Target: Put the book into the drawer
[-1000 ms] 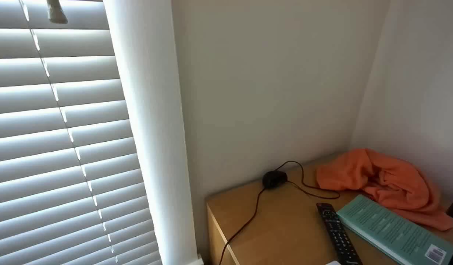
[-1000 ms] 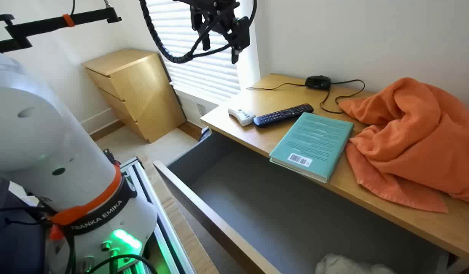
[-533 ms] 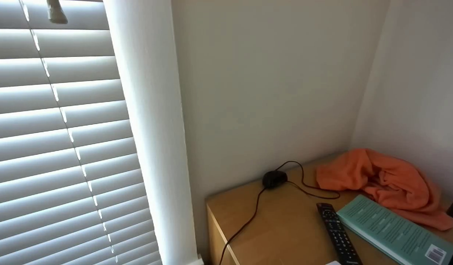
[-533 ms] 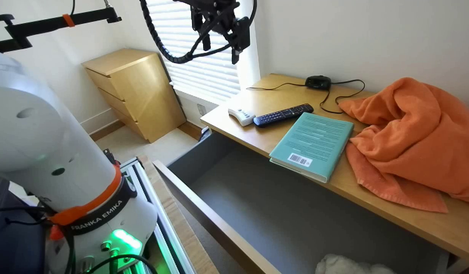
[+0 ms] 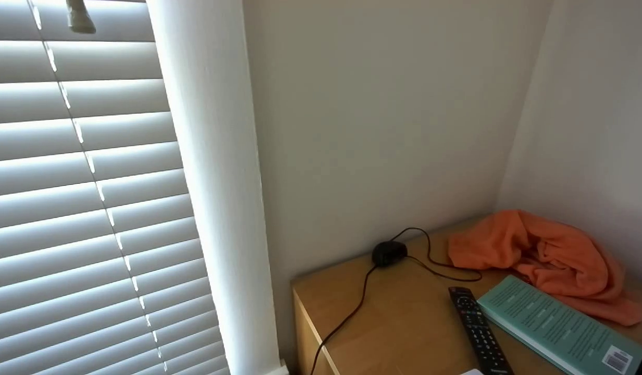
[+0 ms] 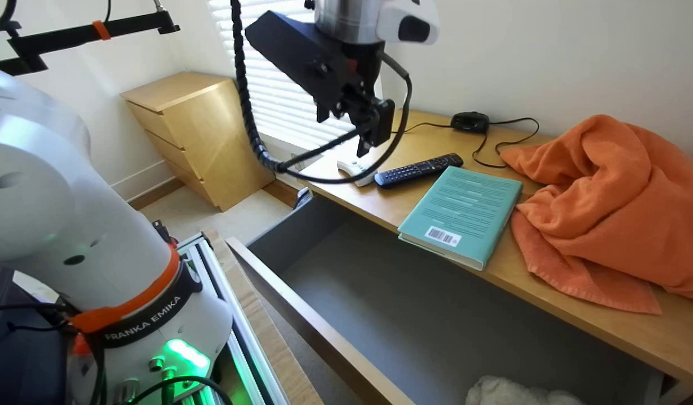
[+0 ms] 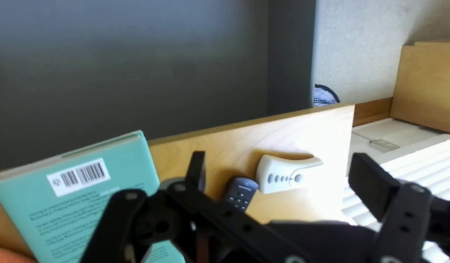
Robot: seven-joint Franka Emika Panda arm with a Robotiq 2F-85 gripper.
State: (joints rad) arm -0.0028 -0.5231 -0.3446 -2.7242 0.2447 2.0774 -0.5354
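The gripper (image 7: 281, 170) hangs over the dresser top (image 6: 431, 142), its two fingers spread wide, nothing held between them. From where I stand, the book (image 6: 462, 216) lies lower than the gripper and off to one side, past the finger on the left of the wrist view, flat with its barcode up; an orange cloth (image 6: 622, 214) is heaped on its far side. What shows in the gap between the fingers is a white controller (image 6: 353, 169) and one end of a black remote (image 7: 241, 191), so I judge the coming move to be a sideways shift before any descent. The book's long axis runs roughly crosswise to the line joining the fingers, its barcode end facing the pulled-out drawer (image 6: 391, 304) below and seeming to jut slightly past the dresser top's edge. The cover looks broader than the finger gap; pinching the thickness at that jutting end seems the better bet, and dropping too soon could knock the remote.
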